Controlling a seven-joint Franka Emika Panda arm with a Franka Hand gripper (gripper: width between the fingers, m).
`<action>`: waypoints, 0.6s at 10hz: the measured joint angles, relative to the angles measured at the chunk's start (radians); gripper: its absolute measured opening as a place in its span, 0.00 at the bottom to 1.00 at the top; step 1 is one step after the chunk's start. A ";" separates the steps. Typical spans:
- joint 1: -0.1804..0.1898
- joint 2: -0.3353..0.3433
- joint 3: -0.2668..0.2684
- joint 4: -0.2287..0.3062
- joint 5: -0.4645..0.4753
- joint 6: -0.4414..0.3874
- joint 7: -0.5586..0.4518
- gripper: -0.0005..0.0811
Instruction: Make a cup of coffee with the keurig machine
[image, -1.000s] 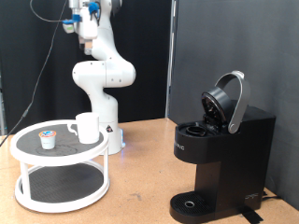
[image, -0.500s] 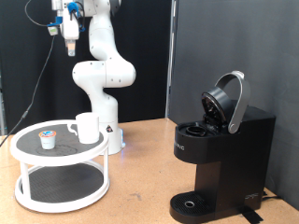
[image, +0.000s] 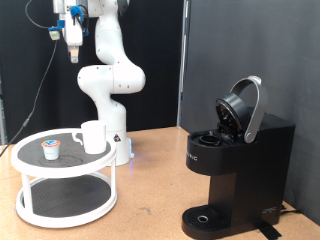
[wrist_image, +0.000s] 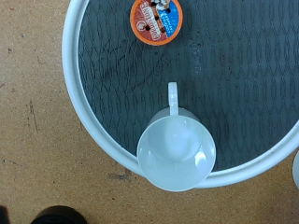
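Small plain white ceramic cup (image: 93, 136) with a side handle sits upright and empty on the top tier of the round white two-tier stand (image: 30, 166), at the exterior view's left. Near it on the same tier, apart from it: tiny pod with an orange lid (image: 51, 150). My pincer (image: 74, 52) hangs high above the stand, touching nothing, holding nothing; how far it's open I cannot tell. Black boxy keurig machine (image: 235, 170) stands on the brown bench (image: 150, 195) at the exterior view's right, hinged top lid up, round drip tray bare.
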 joint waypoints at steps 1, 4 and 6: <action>-0.001 -0.002 -0.016 -0.009 -0.006 0.017 -0.028 0.91; -0.014 0.004 -0.059 -0.072 -0.065 0.077 -0.056 0.91; -0.027 0.022 -0.076 -0.133 -0.124 0.149 -0.056 0.91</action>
